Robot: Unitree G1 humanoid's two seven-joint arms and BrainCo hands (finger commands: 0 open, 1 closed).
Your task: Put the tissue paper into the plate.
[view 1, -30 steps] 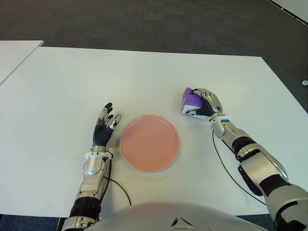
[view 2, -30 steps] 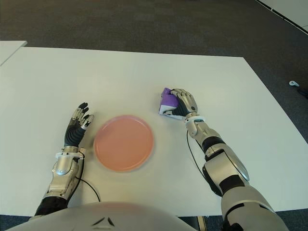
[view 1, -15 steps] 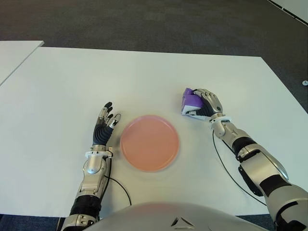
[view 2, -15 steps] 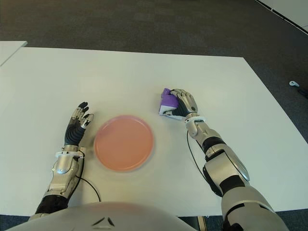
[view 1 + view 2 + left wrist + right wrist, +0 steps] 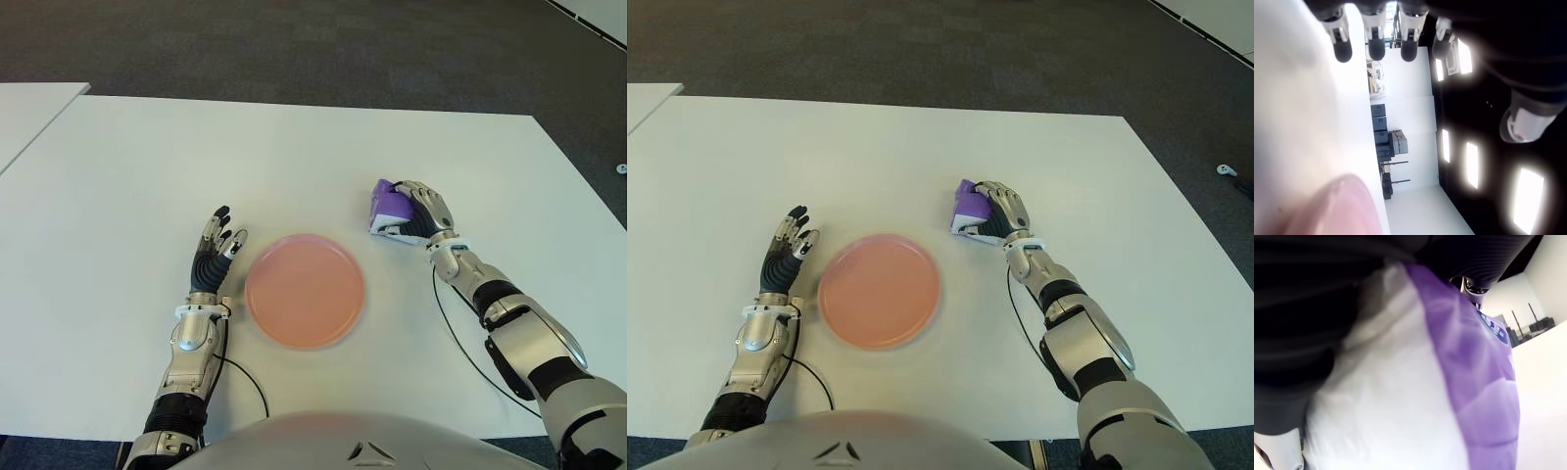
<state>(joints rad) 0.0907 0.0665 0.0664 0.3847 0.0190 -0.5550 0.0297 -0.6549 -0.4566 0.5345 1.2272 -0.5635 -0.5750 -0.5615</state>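
Observation:
A purple and white tissue pack [image 5: 390, 210] sits on the white table [image 5: 294, 166], up and to the right of the pink plate [image 5: 305, 290]. My right hand [image 5: 419, 212] is curled over the pack from its right side, and the right wrist view shows the pack [image 5: 1449, 396] pressed close against the palm. The plate holds nothing. My left hand [image 5: 214, 253] shows just left of the plate, with its fingers [image 5: 1376, 46] stretched out straight and holding nothing.
A second white table's corner [image 5: 29, 113] shows at the far left. Dark carpet [image 5: 294, 44] lies beyond the table's far edge. A thin black cable [image 5: 460, 343] runs along my right forearm.

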